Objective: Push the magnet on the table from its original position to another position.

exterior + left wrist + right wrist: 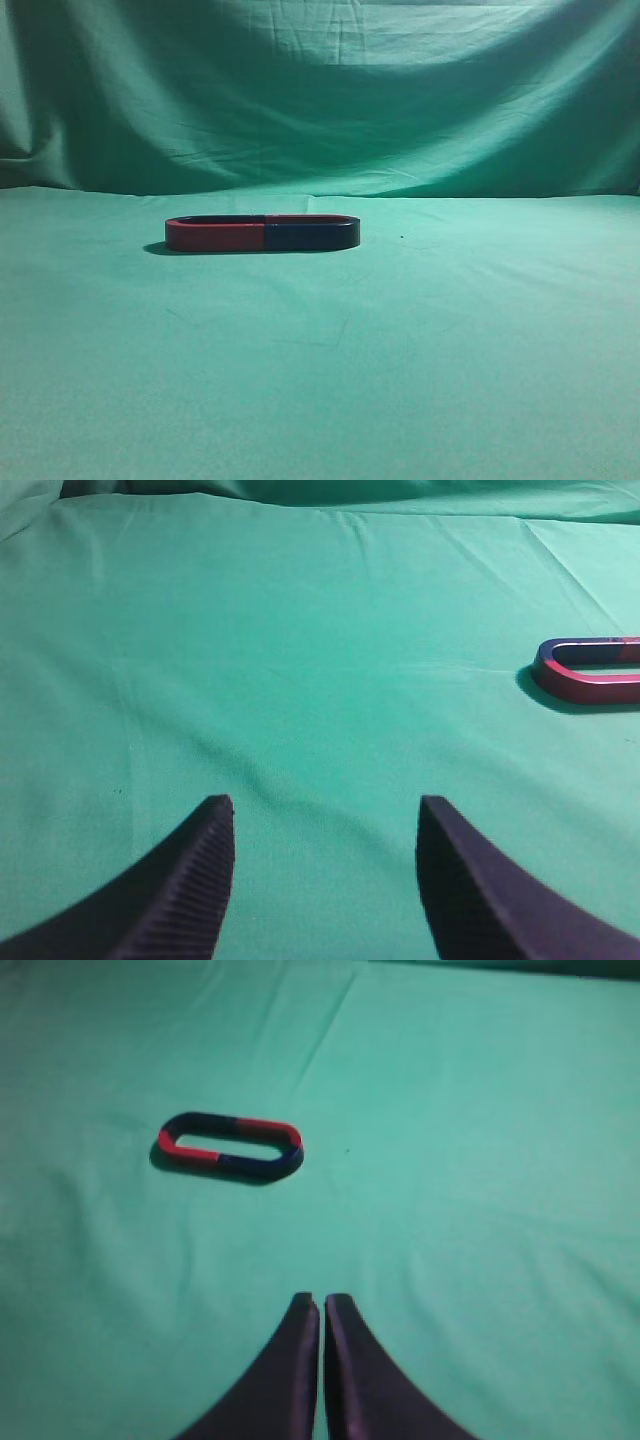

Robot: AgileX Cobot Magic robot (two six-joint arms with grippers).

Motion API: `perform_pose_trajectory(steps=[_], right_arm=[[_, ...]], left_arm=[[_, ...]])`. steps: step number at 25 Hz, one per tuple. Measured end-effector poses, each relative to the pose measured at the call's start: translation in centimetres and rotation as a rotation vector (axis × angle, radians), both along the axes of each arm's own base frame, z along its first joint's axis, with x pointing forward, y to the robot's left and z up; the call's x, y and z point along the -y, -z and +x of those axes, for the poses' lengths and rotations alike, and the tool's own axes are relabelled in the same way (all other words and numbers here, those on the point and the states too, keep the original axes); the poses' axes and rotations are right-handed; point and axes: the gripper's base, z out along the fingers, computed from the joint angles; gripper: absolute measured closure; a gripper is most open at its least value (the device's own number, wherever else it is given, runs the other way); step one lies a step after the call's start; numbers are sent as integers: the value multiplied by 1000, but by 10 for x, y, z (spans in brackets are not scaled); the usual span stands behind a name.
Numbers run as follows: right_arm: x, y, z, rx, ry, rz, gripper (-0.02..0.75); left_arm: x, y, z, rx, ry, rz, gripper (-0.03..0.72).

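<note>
The magnet (311, 235), with a dark navy front arm and a thin red rear arm, lies flat on the green table (420, 350). Its open end meets a red-fronted U-shaped magnet (214, 236), and together they form a closed oval. In the right wrist view the magnet (268, 1164) is the oval's right half, far ahead and left of my right gripper (322, 1303), which is shut and empty. My left gripper (326, 805) is open and empty above bare cloth. Neither gripper shows in the exterior view.
The red-fronted magnet (588, 688) shows at the right edge of the left wrist view, and as the oval's left half (184, 1148) in the right wrist view. A draped green backdrop (320, 90) hangs behind the table.
</note>
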Motion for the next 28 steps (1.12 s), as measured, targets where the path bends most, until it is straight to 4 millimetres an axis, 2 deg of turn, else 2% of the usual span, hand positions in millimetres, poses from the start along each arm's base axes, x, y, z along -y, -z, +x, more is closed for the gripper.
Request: perform_pose_trajectory(steps=[4,8,11,14,20,28], right_arm=[[11,17,-13,157,12,9,738],[21,45,-25,291,76,42,738],[28,75,-30,368,171,58,738],[32,103,-30,396,263,49,738],[36,160,-23,288,355,4,738],[35,170,-23,242,359,20,738]], left_arm=[[0,0,0,0,0,0,316],[0,0,0,0,0,0,316],[0,0,0,0,0,0,316],[0,0,0,0,0,0,316],[0,0,0,0,0,0,316],[0,0,0,0,0,0,316]])
